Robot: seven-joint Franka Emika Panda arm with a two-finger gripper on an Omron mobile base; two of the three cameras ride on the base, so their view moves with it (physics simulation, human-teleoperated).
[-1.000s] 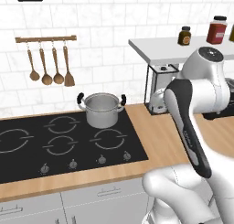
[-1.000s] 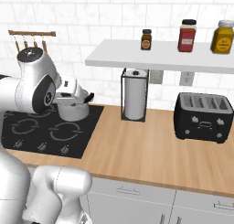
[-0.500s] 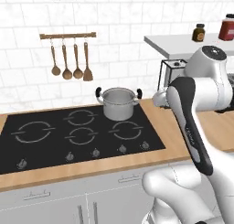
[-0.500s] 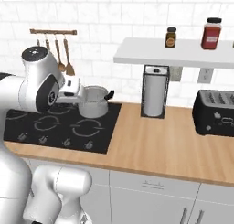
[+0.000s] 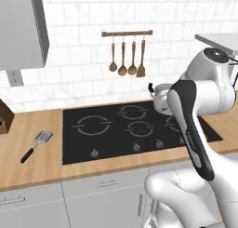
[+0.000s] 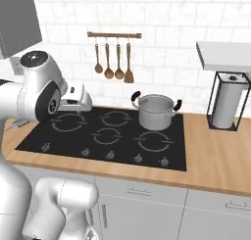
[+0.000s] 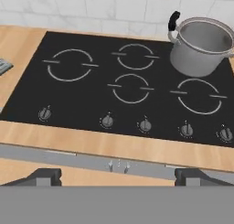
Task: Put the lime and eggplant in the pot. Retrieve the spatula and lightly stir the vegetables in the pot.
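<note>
The steel pot (image 6: 156,111) with black handles stands on the back right burner of the black cooktop (image 6: 105,133); it also shows at the upper right of the hand view, pot (image 7: 203,45), and half hidden behind my arm, pot (image 5: 159,96). The spatula (image 5: 37,144) lies flat on the wooden counter left of the cooktop, grey blade away from me, black handle toward the front edge. My gripper (image 7: 118,175) hovers in front of the counter, open, its fingertips wide apart with nothing between them. The lime and the eggplant are out of view.
Wooden spoons and a wooden spatula hang from a rail (image 5: 127,34) on the tiled wall behind the cooktop. A paper towel holder (image 6: 226,107) stands under a white shelf (image 6: 223,55) at the right. A grey cabinet (image 5: 23,29) hangs at the upper left.
Both base views have shifted, so the base has driven left along the counter. The spatula has come into view at the left. The gripper has stayed open.
</note>
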